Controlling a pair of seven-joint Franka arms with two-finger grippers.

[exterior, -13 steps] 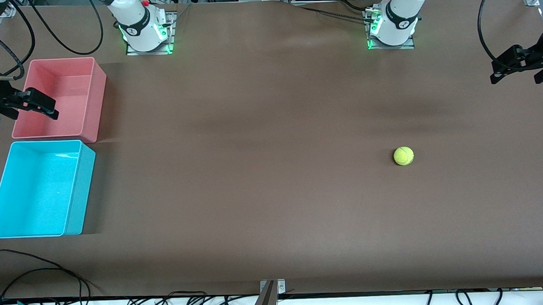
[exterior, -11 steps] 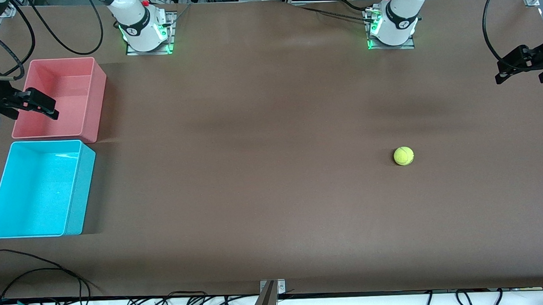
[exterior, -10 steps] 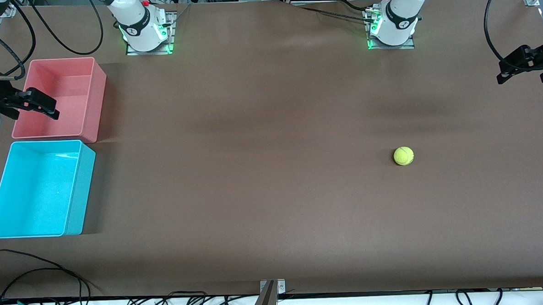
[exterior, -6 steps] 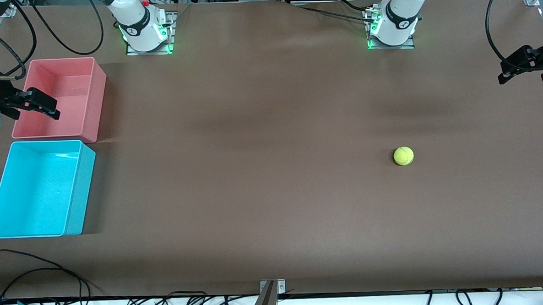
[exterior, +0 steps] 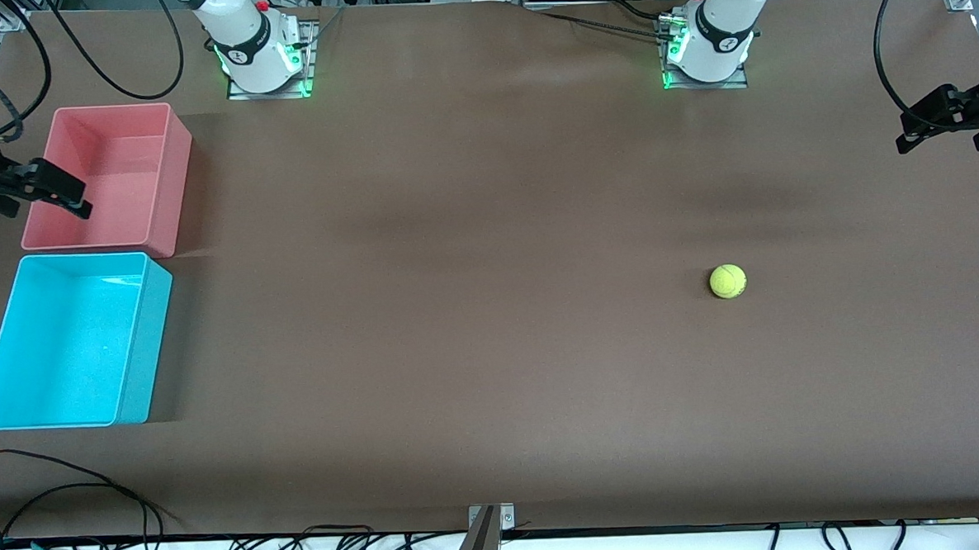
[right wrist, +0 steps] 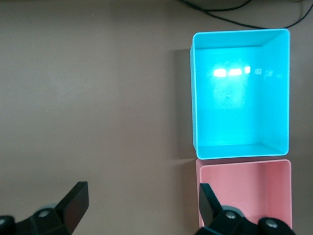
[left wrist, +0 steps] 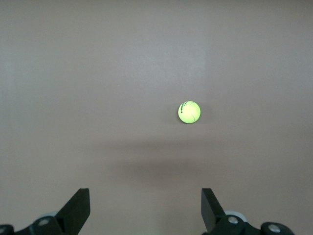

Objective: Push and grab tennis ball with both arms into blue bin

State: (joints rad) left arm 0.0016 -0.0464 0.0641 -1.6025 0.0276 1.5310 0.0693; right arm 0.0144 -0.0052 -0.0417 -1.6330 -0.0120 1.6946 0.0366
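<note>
The tennis ball [exterior: 728, 281] lies on the brown table toward the left arm's end; it also shows in the left wrist view [left wrist: 189, 112]. The blue bin [exterior: 141, 340] stands empty at the right arm's end, nearer to the front camera than the pink bin [exterior: 167, 173]. My left gripper [exterior: 905, 135] hangs open and empty over the table's edge at the left arm's end, well apart from the ball; its jaws [left wrist: 145, 198] stand wide. My right gripper [exterior: 77, 206] hangs open and empty over the pink bin's outer edge [right wrist: 142, 193], with the blue bin [right wrist: 239, 107] in its wrist view.
The pink bin [right wrist: 244, 191] is empty and touches the blue bin's end. Both arm bases [exterior: 261, 58] [exterior: 711, 46] stand along the table edge farthest from the front camera. Cables [exterior: 69, 492] lie near the corner nearest the front camera.
My right gripper has shifted outward, toward the table's edge at the right arm's end. My left gripper drew outward a little, then held still. The ball has not moved.
</note>
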